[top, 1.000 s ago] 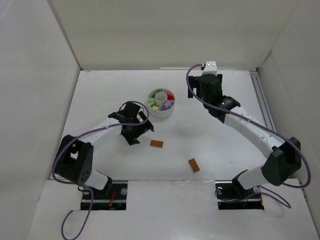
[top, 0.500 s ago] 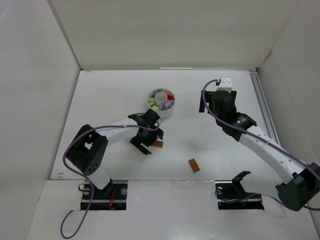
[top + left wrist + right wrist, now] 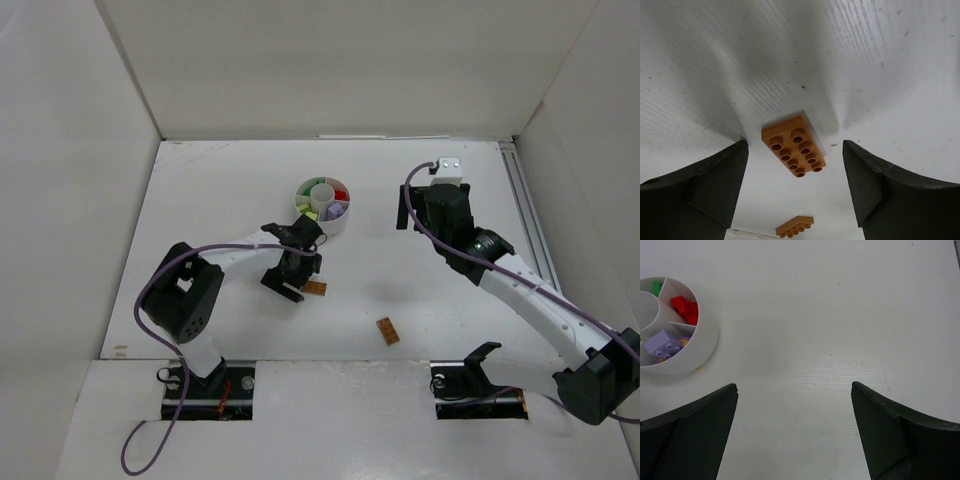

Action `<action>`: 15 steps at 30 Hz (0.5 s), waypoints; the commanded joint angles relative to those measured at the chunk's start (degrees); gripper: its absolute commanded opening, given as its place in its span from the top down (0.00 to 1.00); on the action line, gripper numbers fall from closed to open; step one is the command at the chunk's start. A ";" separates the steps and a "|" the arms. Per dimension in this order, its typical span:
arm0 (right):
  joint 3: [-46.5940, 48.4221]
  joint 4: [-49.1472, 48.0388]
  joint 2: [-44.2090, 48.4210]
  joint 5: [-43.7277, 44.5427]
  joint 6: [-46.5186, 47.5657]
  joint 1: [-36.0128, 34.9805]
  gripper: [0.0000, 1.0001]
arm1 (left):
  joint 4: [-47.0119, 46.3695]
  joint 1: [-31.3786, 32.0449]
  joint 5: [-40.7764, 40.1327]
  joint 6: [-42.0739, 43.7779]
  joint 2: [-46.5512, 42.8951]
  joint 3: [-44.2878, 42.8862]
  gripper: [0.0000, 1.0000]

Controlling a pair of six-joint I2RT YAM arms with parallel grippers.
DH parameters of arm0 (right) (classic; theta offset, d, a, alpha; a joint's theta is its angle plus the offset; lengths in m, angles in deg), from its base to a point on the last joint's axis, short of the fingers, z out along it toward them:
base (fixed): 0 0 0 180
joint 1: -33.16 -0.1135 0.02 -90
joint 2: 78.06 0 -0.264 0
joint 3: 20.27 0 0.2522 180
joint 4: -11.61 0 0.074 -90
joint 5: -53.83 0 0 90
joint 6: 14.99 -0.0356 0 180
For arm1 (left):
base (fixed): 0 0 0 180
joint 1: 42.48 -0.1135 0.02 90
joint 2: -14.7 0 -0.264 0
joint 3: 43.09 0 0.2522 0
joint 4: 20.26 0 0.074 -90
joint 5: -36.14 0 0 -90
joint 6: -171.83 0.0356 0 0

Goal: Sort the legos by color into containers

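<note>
Nearest the arm bases, one orange-brown brick (image 3: 387, 331) lies loose on the white table (image 3: 220, 200), well apart from both grippers.

Left gripper (image 3: 795, 150): lowered over a second orange-brown brick (image 3: 793, 146), which lies flat on the table, studs up. The jaws are partly spread and straddle it, one dark finger (image 3: 715, 185) on each side. In the wrist view bare table shows between the brick and each finger, so there appears to be no contact, though the fingertips are hard to judge from above. Nothing is held.

Beyond it, just past the left gripper, stands the round white dish (image 3: 322, 232). Its wedges hold red bricks (image 3: 684, 310), a light purple brick (image 3: 662, 346), a green one (image 3: 657, 288) and pale yellow-green ones (image 3: 310, 213). The centre cup looks bare.

Right gripper (image 3: 794, 387): raised to the right of the dish, jaws spread wide, holding nothing and touching nothing. Only table lies under it.
</note>
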 commanded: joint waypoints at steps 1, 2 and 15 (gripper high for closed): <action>0.14 -1.12 1.34 -0.84 0.51 0.23 0.00 | 4.14 0.02 -2.05 -2.63 0.30 -1.52 0.27; 0.14 -1.12 1.34 -0.84 0.51 0.23 0.00 | 4.15 0.02 -2.57 -3.93 0.30 -1.52 0.29; -0.91 -1.12 3.10 -0.32 1.04 0.23 0.00 | 2.21 0.02 -1.87 -1.57 3.73 -1.88 0.51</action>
